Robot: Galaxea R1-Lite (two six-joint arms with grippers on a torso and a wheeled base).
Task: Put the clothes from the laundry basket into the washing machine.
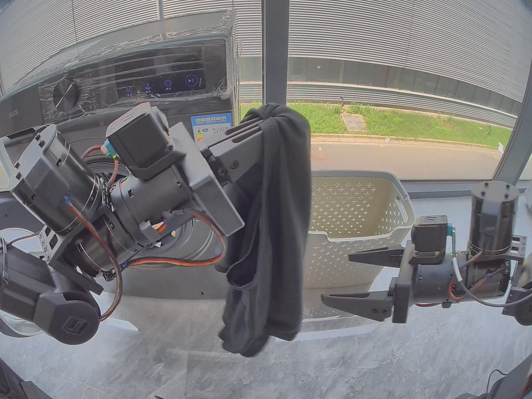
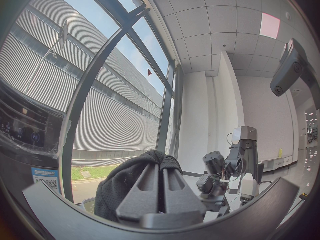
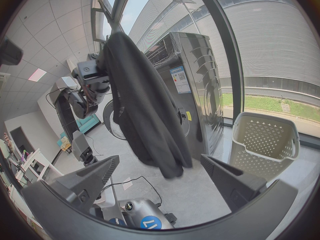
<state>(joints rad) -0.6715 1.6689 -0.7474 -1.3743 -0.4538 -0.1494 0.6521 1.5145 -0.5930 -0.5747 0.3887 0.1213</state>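
My left gripper point(image 1: 252, 131) is raised high and shut on a dark grey garment point(image 1: 266, 239) that hangs down in front of the washing machine point(image 1: 138, 78). The same garment point(image 2: 123, 180) drapes over the closed fingers point(image 2: 173, 194) in the left wrist view. From the right wrist view the garment point(image 3: 143, 107) dangles beside the machine's front point(image 3: 196, 97), with its round door point(image 3: 111, 122) swung open. The cream laundry basket point(image 1: 354, 217) stands to the right of the machine by the window. My right gripper point(image 1: 360, 278) stays open and low in front of the basket point(image 3: 263, 144).
A dark window post point(image 1: 275, 40) rises behind the garment. Grey tiled floor point(image 1: 332, 367) stretches in front of the machine and basket. Cables point(image 3: 140, 180) trail over the floor near the base.
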